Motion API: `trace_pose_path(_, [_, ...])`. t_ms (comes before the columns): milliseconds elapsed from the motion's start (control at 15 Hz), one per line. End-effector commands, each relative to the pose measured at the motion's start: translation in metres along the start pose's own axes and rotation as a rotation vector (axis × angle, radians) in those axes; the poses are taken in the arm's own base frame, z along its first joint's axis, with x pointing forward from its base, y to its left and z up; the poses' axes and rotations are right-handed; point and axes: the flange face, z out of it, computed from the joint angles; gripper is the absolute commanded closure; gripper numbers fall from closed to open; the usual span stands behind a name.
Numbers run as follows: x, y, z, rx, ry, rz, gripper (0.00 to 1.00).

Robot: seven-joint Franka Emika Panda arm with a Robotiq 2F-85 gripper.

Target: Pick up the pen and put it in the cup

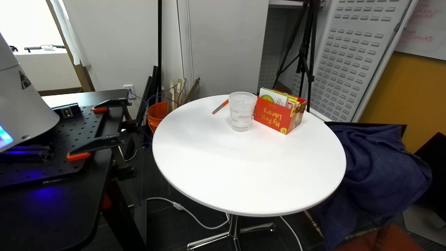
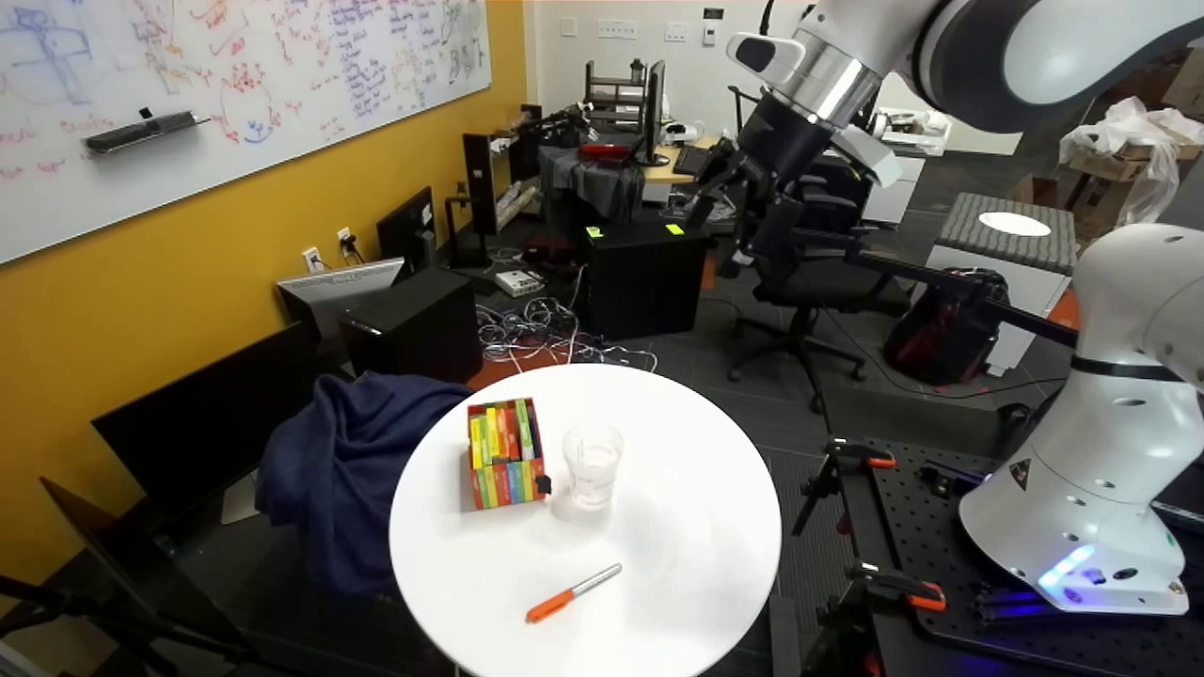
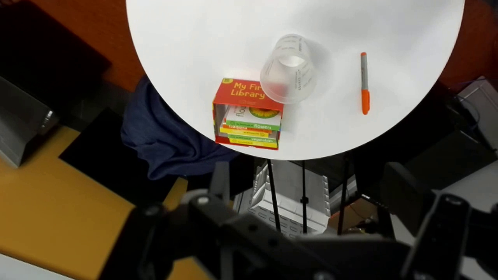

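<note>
The pen, orange with a grey barrel, lies flat on the round white table; it shows in both exterior views [image 1: 220, 106] [image 2: 574, 594] and in the wrist view [image 3: 365, 83]. The clear plastic cup stands upright on the table between the pen and a red box, in both exterior views [image 1: 241, 113] [image 2: 593, 467] and the wrist view [image 3: 290, 76]. My gripper [image 2: 720, 233] is high above the floor beyond the table's far edge in that exterior view. In the wrist view the gripper [image 3: 309, 177] has its fingers wide apart with nothing between them. It is apart from pen and cup.
A red box of small books [image 1: 277, 115] stands right beside the cup, also in the wrist view [image 3: 249, 95]. The round white table [image 1: 244, 174] has a chair with a dark blue cloth [image 1: 376, 167] at its edge. A black tripod [image 1: 305, 45] stands behind.
</note>
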Motion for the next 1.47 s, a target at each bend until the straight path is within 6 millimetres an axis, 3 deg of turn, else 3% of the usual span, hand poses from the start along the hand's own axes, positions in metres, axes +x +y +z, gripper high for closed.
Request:
trace_pose_path(0, [0.023,-0.012,0.015,0.005,0.025,-0.048,0.00])
trace_pose_path(400, [0.050,-0.036,0.043,0.031,0.040,-0.121,0.00])
trace_pose_path(867, [0.077,-0.066,0.091,0.155,0.054,-0.265,0.00])
trace_pose_path(1400, [0.096,-0.069,0.145,0.199,0.053,-0.402,0.00])
